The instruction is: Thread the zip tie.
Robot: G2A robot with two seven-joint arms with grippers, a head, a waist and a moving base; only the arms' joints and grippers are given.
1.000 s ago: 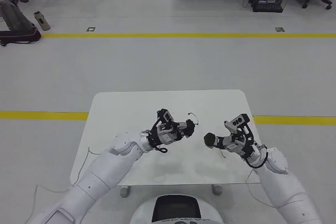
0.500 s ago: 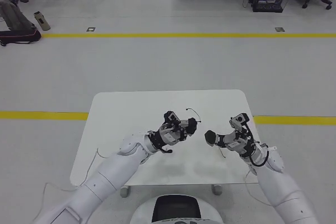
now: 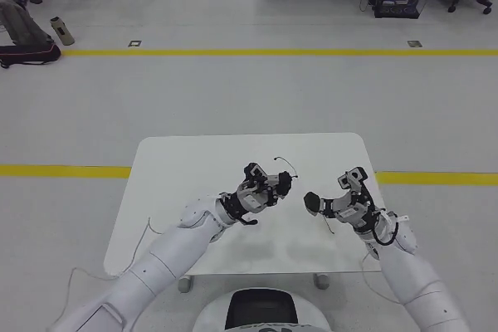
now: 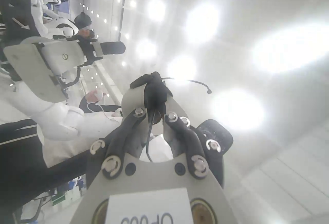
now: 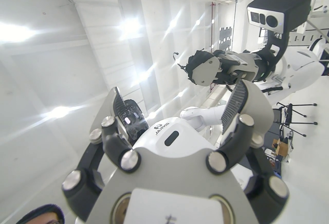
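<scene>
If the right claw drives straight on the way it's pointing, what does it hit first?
Probably the left claw, shut on the zip tie, just ahead across a gap. It sits slightly off that line, so a miss is possible.

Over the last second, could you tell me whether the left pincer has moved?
Yes: the left pincer, gripping the zip tie, rose slightly.
</scene>
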